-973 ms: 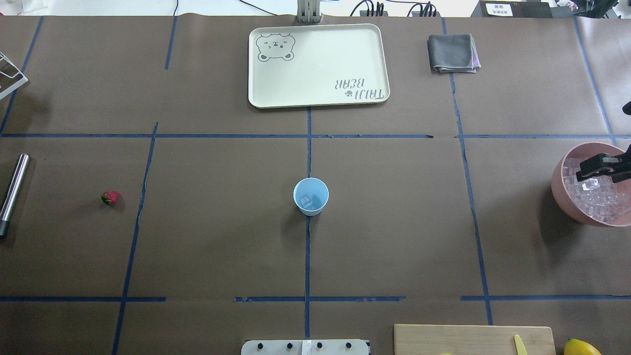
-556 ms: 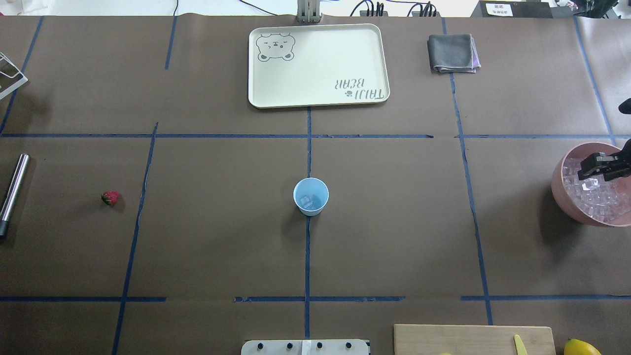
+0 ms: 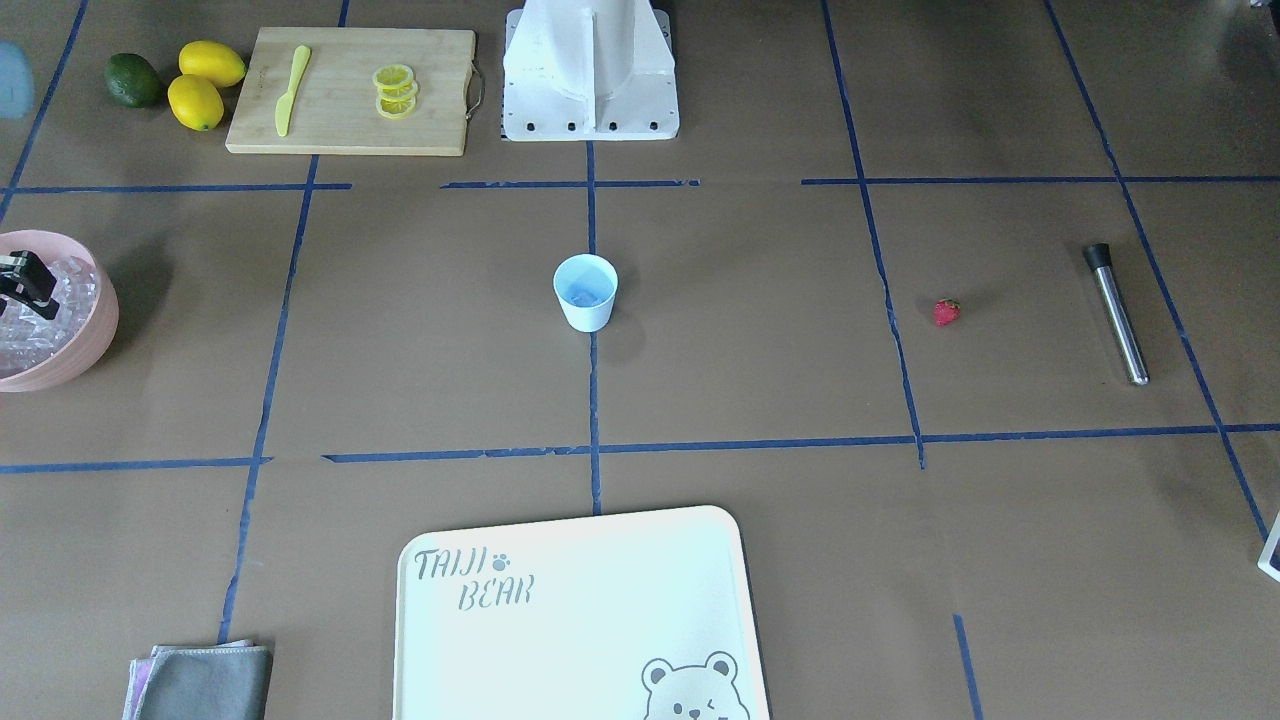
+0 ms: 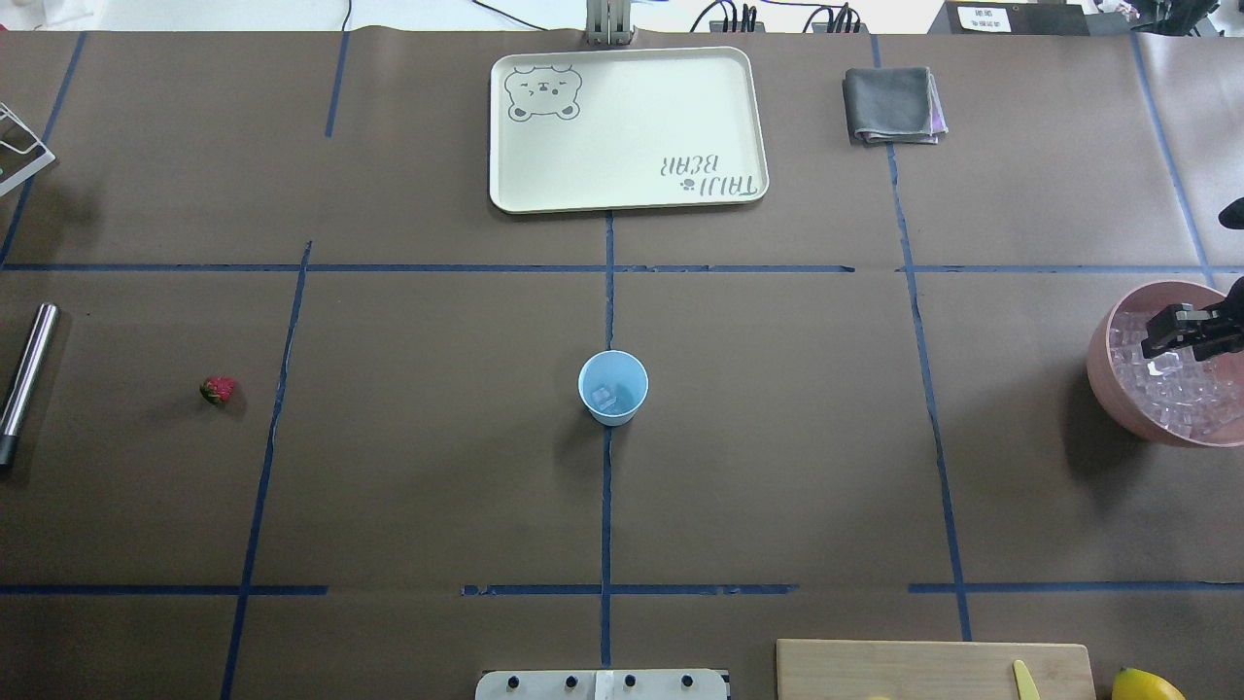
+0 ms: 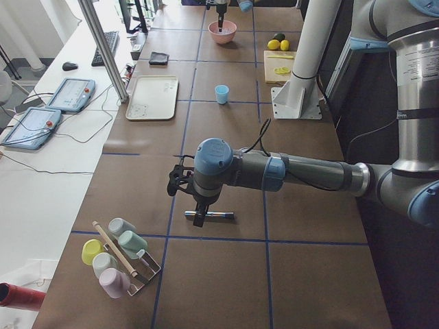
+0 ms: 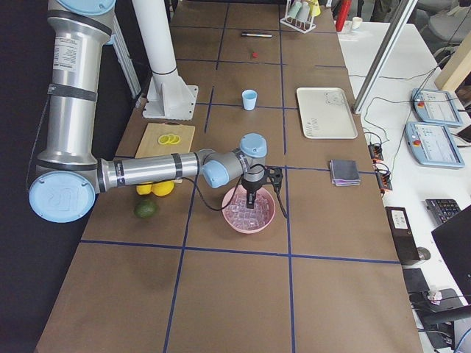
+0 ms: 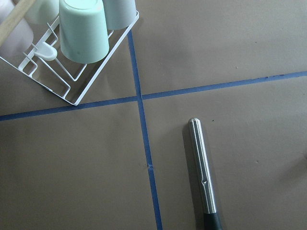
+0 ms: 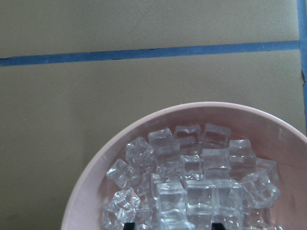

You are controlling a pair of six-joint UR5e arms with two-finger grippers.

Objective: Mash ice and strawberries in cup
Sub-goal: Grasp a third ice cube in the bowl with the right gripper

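Observation:
The pale blue cup (image 4: pixel 612 387) stands at the table's middle with a clear ice cube (image 4: pixel 604 397) inside. A small red strawberry (image 4: pixel 218 390) lies on the table far to the left. My right gripper (image 4: pixel 1152 340) hangs over the pink bowl (image 4: pixel 1098 360) of ice (image 8: pixel 192 167). It is open, its tips (image 8: pixel 172 226) spread wider than one cube just above the pile. My left gripper (image 5: pixel 199 216) shows only in the exterior left view, high above a metal rod (image 5: pixel 209 215). I cannot tell whether it is open or shut.
A cream bear tray (image 4: pixel 627 126) and a folded grey cloth (image 4: pixel 892 105) lie at the far side. A cutting board (image 3: pixel 350 90) carries lemon slices and a yellow knife, with lemons (image 3: pixel 205 85) and an avocado (image 3: pixel 133 80) beside it. A cup rack (image 7: pixel 72 43) stands beyond the rod (image 7: pixel 204 177).
The right gripper has drawn slightly to the right over the bowl and looks lower above the ice. The cup, strawberry and rod have not moved.

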